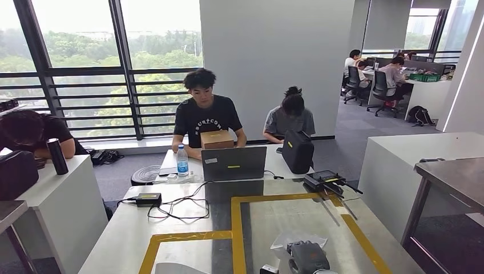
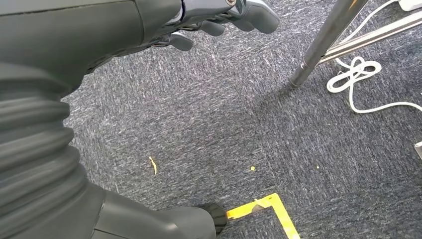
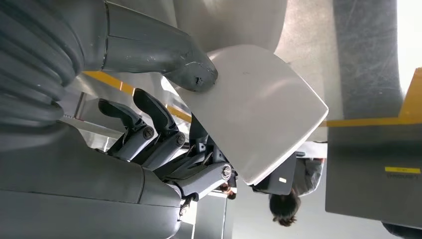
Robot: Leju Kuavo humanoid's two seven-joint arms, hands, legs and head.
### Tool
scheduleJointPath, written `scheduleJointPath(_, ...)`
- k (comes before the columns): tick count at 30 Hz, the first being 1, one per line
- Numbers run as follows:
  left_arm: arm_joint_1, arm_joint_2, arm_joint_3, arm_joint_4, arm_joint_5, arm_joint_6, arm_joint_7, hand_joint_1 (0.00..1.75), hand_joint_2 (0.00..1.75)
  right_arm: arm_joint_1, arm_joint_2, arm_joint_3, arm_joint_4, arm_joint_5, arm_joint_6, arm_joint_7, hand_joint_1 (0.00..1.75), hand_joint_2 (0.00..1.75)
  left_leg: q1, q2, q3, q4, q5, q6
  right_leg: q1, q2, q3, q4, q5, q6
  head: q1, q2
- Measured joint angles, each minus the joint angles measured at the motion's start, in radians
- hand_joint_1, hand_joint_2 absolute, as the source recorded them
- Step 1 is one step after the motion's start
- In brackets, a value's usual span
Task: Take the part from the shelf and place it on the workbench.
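Note:
The part is a flat white plate with rounded corners (image 3: 254, 109). My right hand (image 3: 164, 139) grips it, thumb (image 3: 189, 69) on its upper face and dark fingers under it. It hangs just above the grey workbench (image 1: 171, 225), which is marked with yellow tape (image 1: 235, 228). In the head view a white rounded edge (image 1: 177, 267) shows at the bottom, inside the left taped frame. My left hand (image 2: 219, 20) hangs over the carpet floor, holding nothing, fingers loosely apart.
On the workbench lie a dark grey object on a plastic bag (image 1: 307, 256), a black power brick with cables (image 1: 148, 198), a laptop (image 1: 234, 163), a water bottle (image 1: 182, 160) and a black controller (image 1: 325, 180). Two people sit behind the bench. A metal table (image 1: 451, 171) stands to the right.

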Motion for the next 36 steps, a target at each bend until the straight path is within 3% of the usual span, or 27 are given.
scheduleJointPath(3,0.0,0.0,0.0,0.0,-0.004,-0.007,-0.004,0.0,1.75,0.009,-0.007,0.0,0.002,0.0,-0.002,-0.002,0.0,0.0,0.0,0.0,0.0,0.0,0.0,0.0,0.0,0.0,0.0,0.0,0.0,0.0,0.0,0.0)
scheduleJointPath(6,0.0,0.0,0.0,0.0,-0.01,-0.004,-0.008,0.0,1.75,0.014,-0.012,0.0,0.002,0.0,-0.011,-0.008,0.0,0.0,0.0,0.0,0.0,0.0,0.0,0.0,0.0,0.0,0.0,0.0,0.0,0.0,0.0,0.0)
scheduleJointPath(10,0.0,0.0,0.0,0.0,-0.009,0.021,-0.007,0.0,0.0,0.016,-0.016,-0.001,0.002,0.002,-0.029,-0.019,0.0,0.0,0.0,0.0,0.0,0.0,0.0,0.0,0.0,0.0,0.0,0.0,0.0,0.0,0.0,0.0)
scheduleJointPath(23,-0.003,0.0,0.0,0.001,0.004,0.04,0.026,0.0,0.0,-0.014,-0.016,-0.026,-0.008,0.008,-0.159,-0.067,0.0,0.0,0.0,0.0,0.0,0.0,0.0,0.0,0.0,0.0,0.001,0.0,0.0,0.0,0.0,0.0)
scheduleJointPath(36,-0.003,0.0,0.005,0.001,0.022,0.058,0.085,0.0,0.0,-0.134,-0.009,-0.044,-0.13,0.022,-0.318,-0.13,0.0,0.0,0.0,0.0,0.0,0.0,0.0,0.0,0.0,0.0,0.001,0.0,0.0,0.0,0.0,0.0)
